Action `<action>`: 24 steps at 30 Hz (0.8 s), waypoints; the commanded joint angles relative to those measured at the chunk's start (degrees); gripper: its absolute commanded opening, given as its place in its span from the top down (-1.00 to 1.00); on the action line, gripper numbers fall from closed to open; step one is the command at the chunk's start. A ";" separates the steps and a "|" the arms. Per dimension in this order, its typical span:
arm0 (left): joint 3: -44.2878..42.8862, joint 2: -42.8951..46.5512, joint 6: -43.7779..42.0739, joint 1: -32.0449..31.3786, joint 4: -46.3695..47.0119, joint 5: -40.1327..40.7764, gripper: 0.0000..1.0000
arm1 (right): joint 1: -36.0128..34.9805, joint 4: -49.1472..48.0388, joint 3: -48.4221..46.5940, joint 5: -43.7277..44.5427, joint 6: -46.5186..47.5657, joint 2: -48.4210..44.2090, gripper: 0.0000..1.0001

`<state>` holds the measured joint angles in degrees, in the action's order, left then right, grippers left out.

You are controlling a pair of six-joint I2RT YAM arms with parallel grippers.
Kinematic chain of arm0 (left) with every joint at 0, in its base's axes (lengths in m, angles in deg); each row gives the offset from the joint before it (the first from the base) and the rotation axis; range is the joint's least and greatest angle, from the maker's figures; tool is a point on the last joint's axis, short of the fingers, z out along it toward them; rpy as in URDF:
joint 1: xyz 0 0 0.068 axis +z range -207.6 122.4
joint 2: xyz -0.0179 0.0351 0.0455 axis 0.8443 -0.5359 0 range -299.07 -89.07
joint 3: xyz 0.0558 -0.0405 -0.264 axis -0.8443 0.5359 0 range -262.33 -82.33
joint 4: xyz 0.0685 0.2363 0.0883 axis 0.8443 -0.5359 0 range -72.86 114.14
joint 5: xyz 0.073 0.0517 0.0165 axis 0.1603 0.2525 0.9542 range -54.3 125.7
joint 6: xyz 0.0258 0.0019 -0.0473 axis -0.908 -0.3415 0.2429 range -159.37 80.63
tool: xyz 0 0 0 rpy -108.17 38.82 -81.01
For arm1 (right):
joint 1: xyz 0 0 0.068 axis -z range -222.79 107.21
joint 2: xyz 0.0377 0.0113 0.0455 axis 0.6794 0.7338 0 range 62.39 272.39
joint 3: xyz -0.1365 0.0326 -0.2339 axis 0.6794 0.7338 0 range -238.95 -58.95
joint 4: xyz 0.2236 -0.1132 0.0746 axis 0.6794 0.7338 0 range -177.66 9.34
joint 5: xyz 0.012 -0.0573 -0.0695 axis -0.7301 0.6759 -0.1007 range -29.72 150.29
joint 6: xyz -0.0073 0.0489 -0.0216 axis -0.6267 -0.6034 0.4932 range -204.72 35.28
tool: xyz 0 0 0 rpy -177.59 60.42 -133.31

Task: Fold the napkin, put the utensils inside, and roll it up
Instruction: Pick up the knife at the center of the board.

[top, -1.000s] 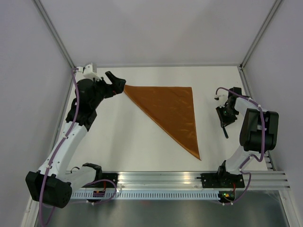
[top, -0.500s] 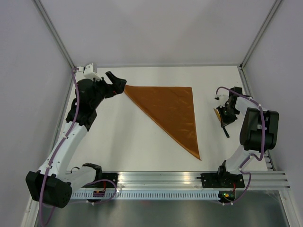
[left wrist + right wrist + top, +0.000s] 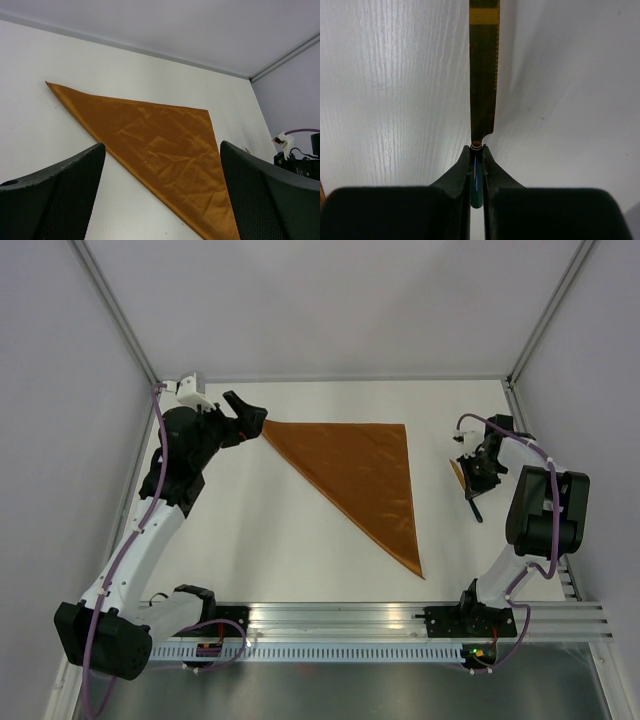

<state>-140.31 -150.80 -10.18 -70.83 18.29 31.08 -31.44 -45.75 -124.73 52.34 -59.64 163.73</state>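
The rust-orange napkin [image 3: 360, 470] lies flat, folded into a triangle, in the middle of the table; it also shows in the left wrist view [image 3: 160, 130]. My left gripper [image 3: 252, 418] is open and empty, hovering just by the napkin's far-left corner [image 3: 161, 145]. The slim knife [image 3: 458, 473] lies to the right of the napkin. My right gripper [image 3: 474, 483] is shut on it. In the right wrist view the orange-brown serrated part [image 3: 483, 75] runs away from my gripper [image 3: 477, 147], and a dark part sits between the fingers.
The white table's right edge and corner post [image 3: 512, 390] stand close to the right arm. The metal rail [image 3: 340, 625] with both arm bases runs along the near edge. Grey walls enclose the back and sides.
My right gripper has shifted slightly toward the far side with the knife in it, and the knife's orange part now shows left of the gripper. The left arm and napkin have not moved.
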 commanded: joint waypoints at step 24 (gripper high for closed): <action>-4.51 -2.25 -0.98 0.23 -3.55 -0.21 -0.99 | -18.28 10.03 -19.91 -0.14 -9.51 3.07 0.99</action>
<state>-141.44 -153.25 -10.16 -70.85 15.93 30.99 -45.65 -38.74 -140.77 51.55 -64.58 165.96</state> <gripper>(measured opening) 0.993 0.097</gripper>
